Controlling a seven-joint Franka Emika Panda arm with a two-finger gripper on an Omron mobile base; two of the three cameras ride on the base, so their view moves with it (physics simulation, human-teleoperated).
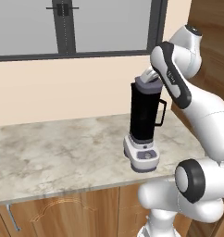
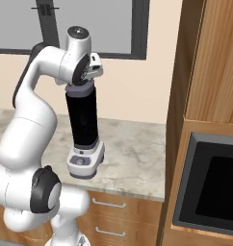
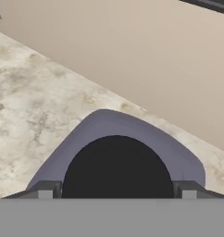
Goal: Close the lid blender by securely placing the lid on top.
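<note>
Your gripper [image 3: 117,189] pinches the lid [image 3: 132,134] atop the blender [image 1: 144,121] — press straight down, level, then open the fingers before lifting.

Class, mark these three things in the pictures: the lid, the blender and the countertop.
lid [image 1: 145,84], left base view, on its grey rim atop the jar.
blender [image 2: 82,120], right base view, on the black jar's middle.
countertop [image 1: 58,152], left base view, on bare marble left of the blender.
</note>
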